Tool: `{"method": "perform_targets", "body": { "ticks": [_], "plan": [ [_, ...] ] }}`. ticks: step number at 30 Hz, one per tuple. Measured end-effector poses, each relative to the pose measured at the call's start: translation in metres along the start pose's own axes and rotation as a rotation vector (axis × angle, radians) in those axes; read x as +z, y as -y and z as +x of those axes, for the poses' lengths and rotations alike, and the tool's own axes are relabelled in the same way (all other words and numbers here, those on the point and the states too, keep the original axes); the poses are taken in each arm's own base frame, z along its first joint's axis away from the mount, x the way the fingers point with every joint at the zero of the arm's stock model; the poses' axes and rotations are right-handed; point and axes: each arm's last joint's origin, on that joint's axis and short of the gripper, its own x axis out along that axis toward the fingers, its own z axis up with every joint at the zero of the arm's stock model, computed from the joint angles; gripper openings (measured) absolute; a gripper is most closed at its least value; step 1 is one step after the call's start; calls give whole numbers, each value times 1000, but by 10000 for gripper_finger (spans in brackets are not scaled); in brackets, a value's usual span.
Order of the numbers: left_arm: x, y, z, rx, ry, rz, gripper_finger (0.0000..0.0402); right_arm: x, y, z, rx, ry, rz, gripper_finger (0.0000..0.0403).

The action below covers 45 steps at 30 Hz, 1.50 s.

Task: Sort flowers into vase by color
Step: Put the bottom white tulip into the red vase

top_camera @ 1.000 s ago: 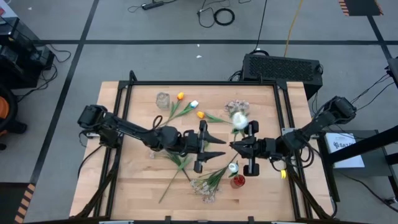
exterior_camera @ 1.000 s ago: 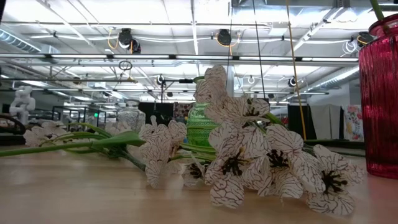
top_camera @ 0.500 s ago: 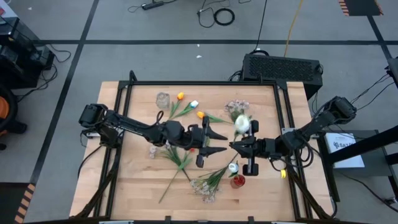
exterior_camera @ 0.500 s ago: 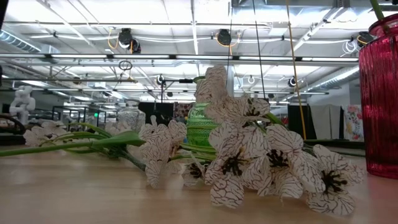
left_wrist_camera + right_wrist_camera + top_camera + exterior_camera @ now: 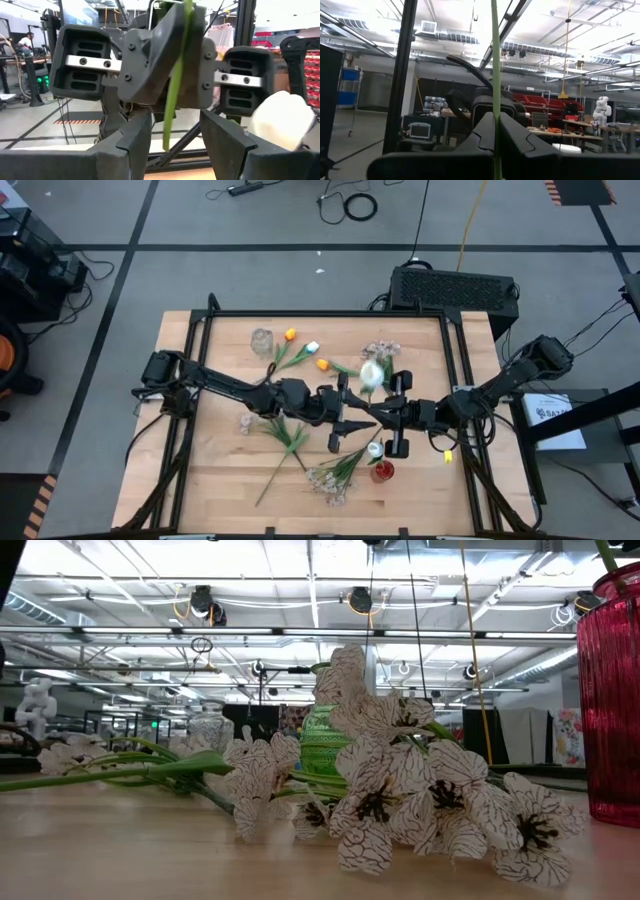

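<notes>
Mid-worktop, the right gripper (image 5: 378, 417) clenches a white tulip's green stem (image 5: 495, 75); the left gripper (image 5: 352, 418), jaws released, flanks it, apparently to take over.

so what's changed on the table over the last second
The left end effector moved right across the table, its open fingers now bracketing the green stem pinched in the right end effector. The right arm stayed nearly still, holding the white tulip. The loose flowers, red vase and clear vase stayed put.
</notes>
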Motion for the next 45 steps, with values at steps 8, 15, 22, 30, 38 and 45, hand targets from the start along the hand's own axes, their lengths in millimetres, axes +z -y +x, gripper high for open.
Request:
{"method": "perform_targets", "body": {
  "ticks": [8,15,22,30,38,45],
  "plan": [
    [1,-3,0,17,9,-1,176,0,0,0,2,0,0,2],
    [1,-2,0,16,8,-4,175,2,0,-1,0,6,4,2],
    [1,-2,0,18,9,-5,131,2,0,-1,2,2,1,2],
    [1,-2,0,18,13,-4,61,1,0,-1,-2,-7,-7,2],
    [1,-1,0,-11,7,-3,8,1,0,-1,-6,-12,-23,15],
    [12,-1,-7,-13,-61,1,11,1,-3,-4,-88,-65,-105,86]
  ]
}}
